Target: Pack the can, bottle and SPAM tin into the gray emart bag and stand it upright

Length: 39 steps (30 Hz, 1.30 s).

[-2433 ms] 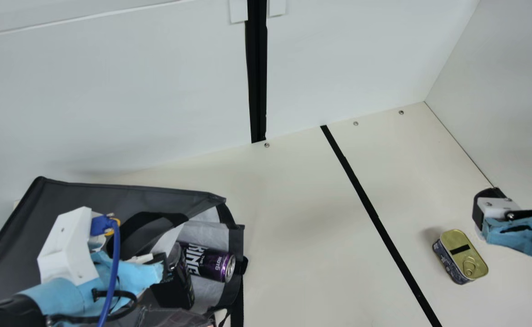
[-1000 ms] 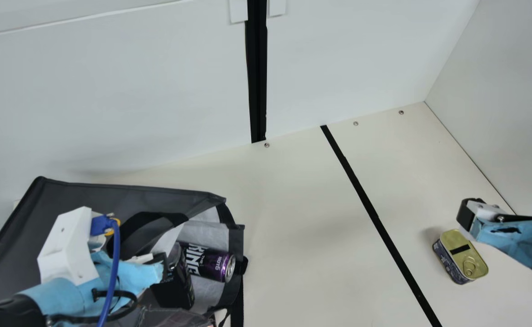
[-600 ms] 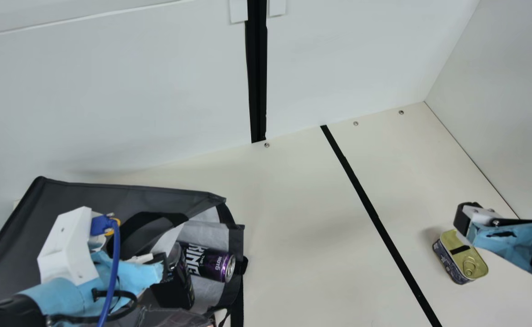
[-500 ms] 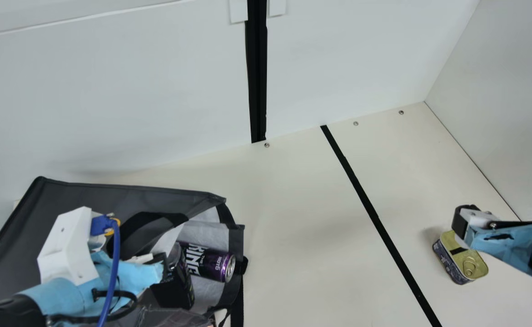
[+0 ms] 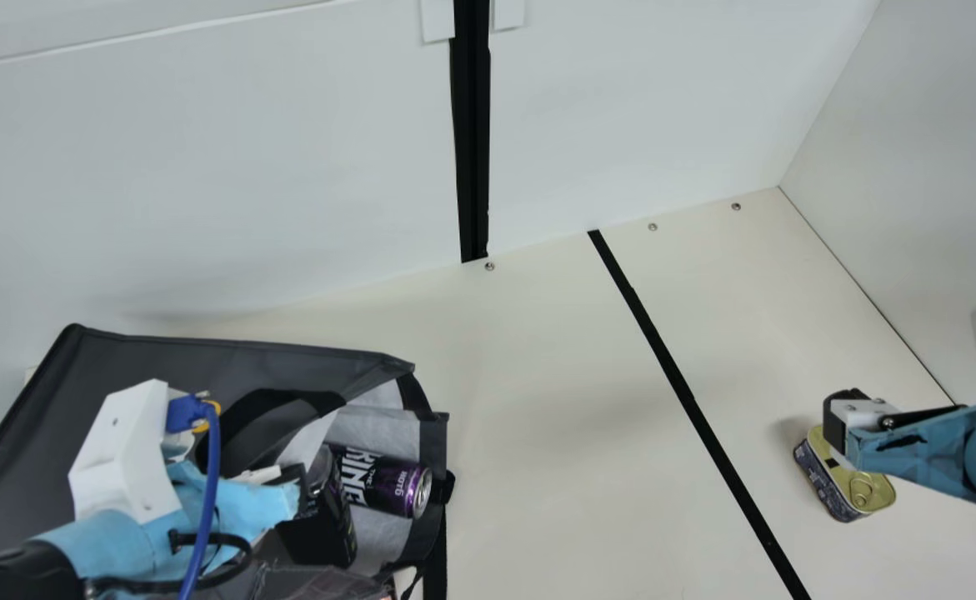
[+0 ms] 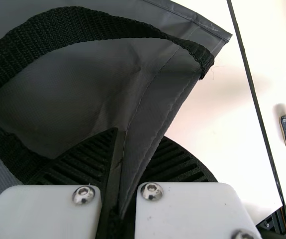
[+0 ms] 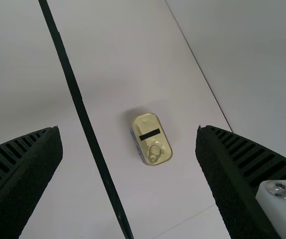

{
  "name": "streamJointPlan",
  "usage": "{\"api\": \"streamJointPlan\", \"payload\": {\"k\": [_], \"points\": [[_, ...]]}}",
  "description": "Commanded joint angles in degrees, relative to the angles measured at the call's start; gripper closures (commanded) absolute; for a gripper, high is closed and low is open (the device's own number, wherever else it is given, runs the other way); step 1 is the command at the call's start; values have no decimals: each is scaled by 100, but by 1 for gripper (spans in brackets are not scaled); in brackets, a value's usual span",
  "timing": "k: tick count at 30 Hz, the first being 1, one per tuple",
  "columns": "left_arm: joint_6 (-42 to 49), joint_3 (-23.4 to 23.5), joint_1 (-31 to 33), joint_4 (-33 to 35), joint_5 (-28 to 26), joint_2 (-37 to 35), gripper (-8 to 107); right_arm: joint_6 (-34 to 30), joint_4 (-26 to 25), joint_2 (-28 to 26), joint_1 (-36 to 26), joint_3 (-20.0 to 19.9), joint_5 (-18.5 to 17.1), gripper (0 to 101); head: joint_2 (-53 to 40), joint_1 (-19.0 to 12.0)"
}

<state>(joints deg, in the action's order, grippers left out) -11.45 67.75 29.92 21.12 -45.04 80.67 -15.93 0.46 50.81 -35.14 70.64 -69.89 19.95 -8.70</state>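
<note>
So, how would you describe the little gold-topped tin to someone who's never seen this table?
On the cream table, find the long black stripe. Across that stripe from the gray bag sits a low tin with rounded corners. Its flat gold lid has a ring pull and short black bar, unlike the round purple can in the bag's mouth.

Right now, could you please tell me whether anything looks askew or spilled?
The gray bag lies on its side rather than standing, and the purple can lies in its open mouth, where it might roll out. I see no spill.
</note>
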Motion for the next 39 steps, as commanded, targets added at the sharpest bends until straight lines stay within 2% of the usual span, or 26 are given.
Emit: {"api": "streamJointPlan", "payload": {"k": [1, 22, 39], "points": [[0, 0, 0, 0, 0, 0, 107, -285, 116, 54, -115, 0, -1, 6, 5, -130], [0, 0, 0, 0, 0, 0, 107, -3132, 1563, 875, -1968, -249, -1, 6, 5, -130], [0, 0, 0, 0, 0, 0, 107, -4840, 2093, 1540, -3057, -598, -1, 6, 5, -130]]}}
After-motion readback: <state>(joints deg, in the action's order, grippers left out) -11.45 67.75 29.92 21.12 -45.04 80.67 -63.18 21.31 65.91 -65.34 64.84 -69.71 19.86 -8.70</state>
